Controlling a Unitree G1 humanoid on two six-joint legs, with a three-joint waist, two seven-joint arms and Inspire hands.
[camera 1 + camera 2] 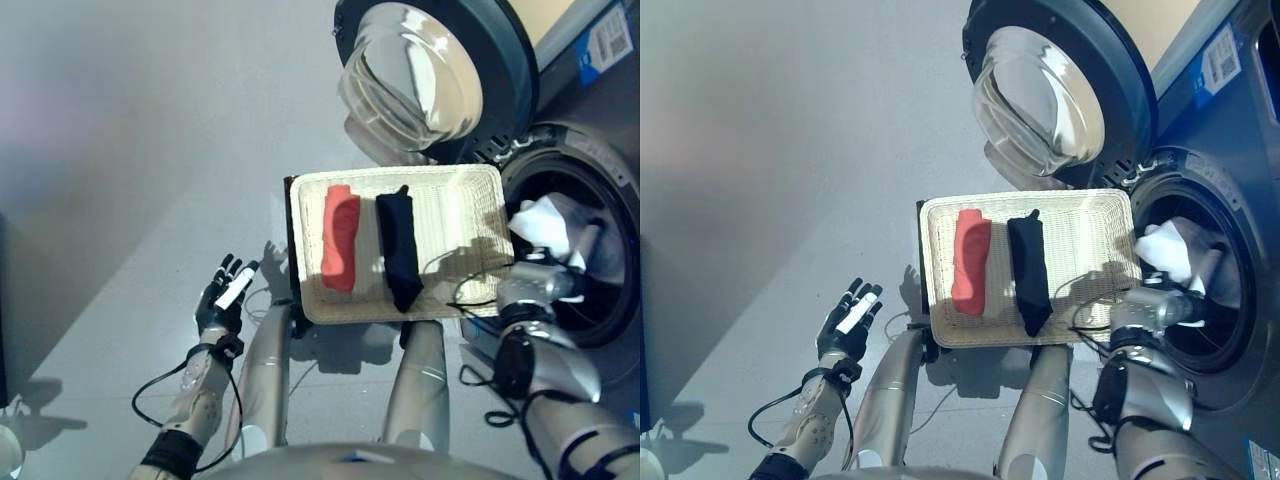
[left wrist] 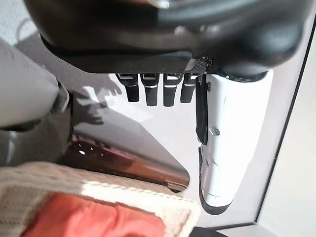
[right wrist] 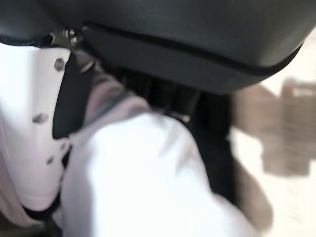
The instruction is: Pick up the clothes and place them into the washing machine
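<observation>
White cloth (image 1: 545, 222) is held by the right hand (image 3: 148, 74) at the mouth of the washer drum (image 1: 610, 300), just beside the basket (image 1: 460, 200) on its washer side; the right wrist view shows the thumb and fingers curled round the fabric. The cloth is at or partly inside the opening and is judged not yet released. Washer door (image 1: 430, 70) stands fully open beyond the basket. Two items remain in the basket: a red cloth (image 1: 340, 238) and a dark cloth (image 1: 400, 248), lying side by side and apart, both untouched. The left hand (image 1: 225, 295) hangs idle over the floor on the basket's far side from the washer, fingers straight, holding nothing. Progress: one item is being loaded; two are left to pick up and load.
</observation>
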